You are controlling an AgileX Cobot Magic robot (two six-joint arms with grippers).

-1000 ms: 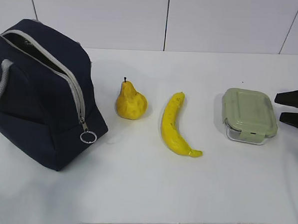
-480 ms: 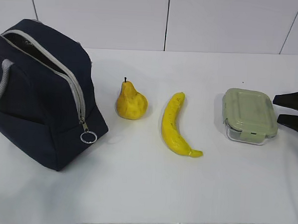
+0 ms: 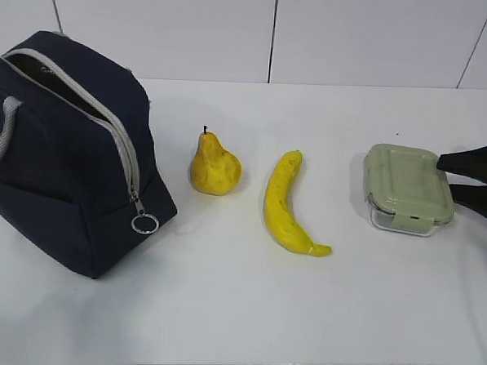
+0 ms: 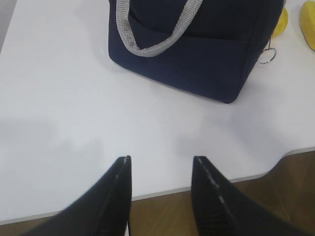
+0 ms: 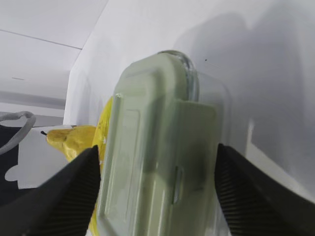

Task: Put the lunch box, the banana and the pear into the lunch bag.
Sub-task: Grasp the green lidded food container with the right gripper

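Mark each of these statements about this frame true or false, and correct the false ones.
1. The bag is zipped shut. False: its zipper is open.
2. The pear stands between the bag and the banana. True.
3. The right gripper is open, one finger on either side of the lunch box. True.
4. The banana is already in the bag. False: it lies on the table.
5. The left gripper holds the bag's handle. False: it is open and empty, apart from the bag.
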